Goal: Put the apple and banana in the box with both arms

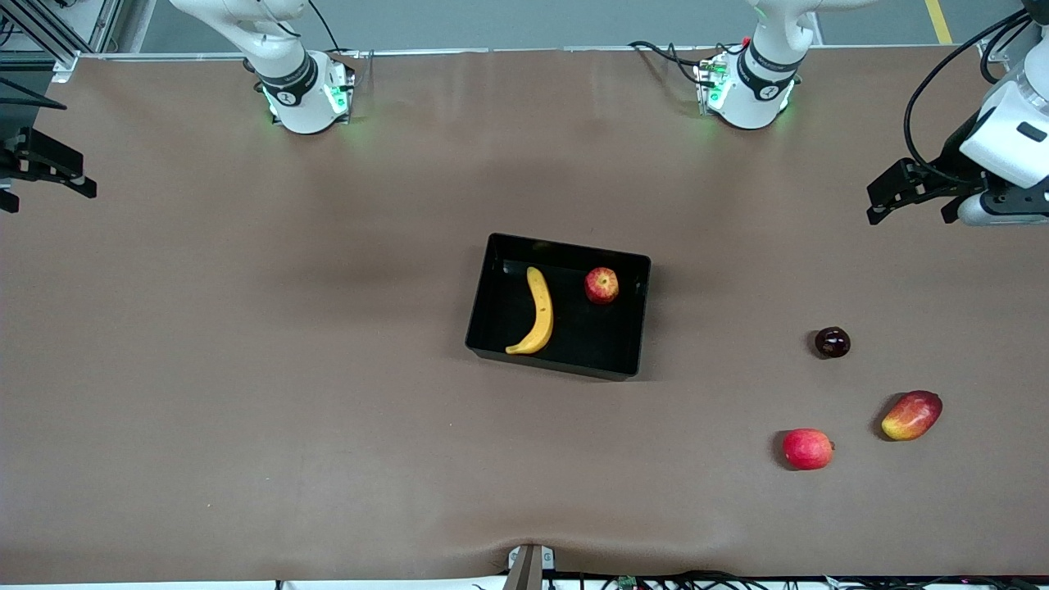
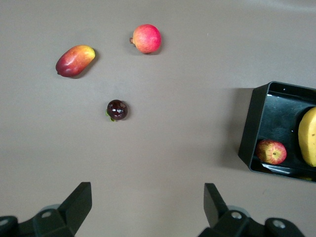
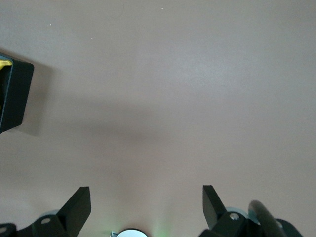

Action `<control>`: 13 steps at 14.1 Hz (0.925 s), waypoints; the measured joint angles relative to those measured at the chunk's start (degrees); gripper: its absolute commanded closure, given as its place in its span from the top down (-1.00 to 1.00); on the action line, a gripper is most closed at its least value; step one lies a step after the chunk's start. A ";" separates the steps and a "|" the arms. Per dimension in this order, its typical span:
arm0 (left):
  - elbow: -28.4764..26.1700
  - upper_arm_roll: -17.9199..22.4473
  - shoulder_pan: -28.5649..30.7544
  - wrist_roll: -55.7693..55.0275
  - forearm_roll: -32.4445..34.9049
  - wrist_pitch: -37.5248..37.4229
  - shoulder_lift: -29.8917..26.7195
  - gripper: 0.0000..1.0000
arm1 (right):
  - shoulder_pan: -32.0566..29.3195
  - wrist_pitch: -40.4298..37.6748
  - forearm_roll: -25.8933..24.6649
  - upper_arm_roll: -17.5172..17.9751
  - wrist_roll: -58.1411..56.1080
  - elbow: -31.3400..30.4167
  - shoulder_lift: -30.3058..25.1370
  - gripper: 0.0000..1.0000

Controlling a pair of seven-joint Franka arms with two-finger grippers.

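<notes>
The black box (image 1: pixel 565 249) sits at the middle of the table. The yellow banana (image 1: pixel 537 313) and the small red apple (image 1: pixel 601 286) lie in it, apart from each other. My left gripper (image 1: pixel 911 215) is open and empty, up over the table's left-arm end. In the left wrist view my left gripper (image 2: pixel 147 197) is open over bare table, with the box (image 2: pixel 252 128), apple (image 2: pixel 271 151) and banana (image 2: pixel 308 137) at the edge. My right gripper (image 1: pixel 49 197) is open and empty over the right-arm end. In the right wrist view my right gripper (image 3: pixel 146 197) shows a box corner (image 3: pixel 15 98).
Three loose fruits lie toward the left arm's end, nearer to the front camera than the box: a dark round fruit (image 1: pixel 832 342), a red-and-yellow mango (image 1: pixel 911 415) and a pinkish-red round fruit (image 1: pixel 807 448). The brown table surrounds the box.
</notes>
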 measured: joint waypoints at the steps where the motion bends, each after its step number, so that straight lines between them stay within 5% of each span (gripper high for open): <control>1: 0.00 -0.50 -0.02 0.00 0.00 0.00 0.00 1.00 | 0.00 -0.02 0.00 0.00 0.00 0.00 0.00 1.00; 13: 2.53 -2.51 0.55 -3.60 0.86 -3.07 -0.04 1.00 | -0.29 -0.35 0.63 -0.30 0.06 -0.02 0.00 1.00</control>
